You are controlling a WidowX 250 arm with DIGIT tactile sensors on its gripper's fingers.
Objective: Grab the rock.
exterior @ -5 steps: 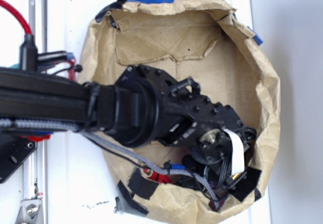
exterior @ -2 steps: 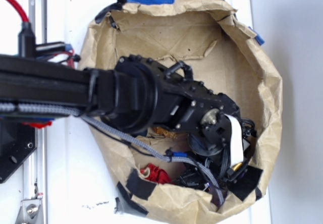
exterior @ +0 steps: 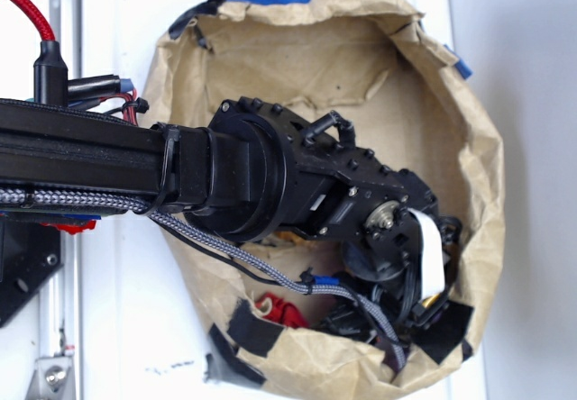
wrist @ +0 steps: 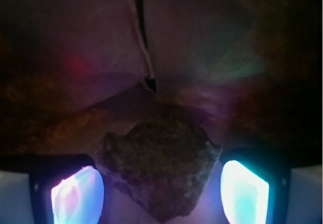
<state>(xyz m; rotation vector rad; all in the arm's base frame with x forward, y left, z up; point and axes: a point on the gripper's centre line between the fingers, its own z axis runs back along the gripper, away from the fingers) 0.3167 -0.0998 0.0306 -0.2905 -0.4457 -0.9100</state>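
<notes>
Rock between the two glowing fingers of the wide hand, contact unclear.

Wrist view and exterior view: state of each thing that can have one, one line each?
rock: lying on the brown paper, between the two fingers, not visibly clamped.
gripper: open, glowing pads either side of the rock.
paper bag: open, crumpled, taped at the rim.
red thing: inside the bag, partly hidden by the arm.
</notes>
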